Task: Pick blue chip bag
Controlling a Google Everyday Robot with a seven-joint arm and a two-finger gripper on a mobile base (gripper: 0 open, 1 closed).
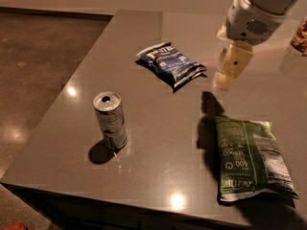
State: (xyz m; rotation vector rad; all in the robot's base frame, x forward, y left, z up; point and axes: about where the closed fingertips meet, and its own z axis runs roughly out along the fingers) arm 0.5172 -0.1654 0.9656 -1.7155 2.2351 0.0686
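Hand hovers just beside blue chip bag; whether wide or narrow, unclear.

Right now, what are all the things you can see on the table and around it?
table: one, shiny grey-brown, fills most of the view
blue chip bag: one, dark blue, white lettering, lying mid-table
green chip bag: one, green, lying at the near right
can: one, silver, upright at the near left
cut-off object: one, brownish, right edge, cannot tell what
floor: dark, left
arm: one, white, upper right
gripper: one, beige, above the table right of the blue chip bag, apart from it
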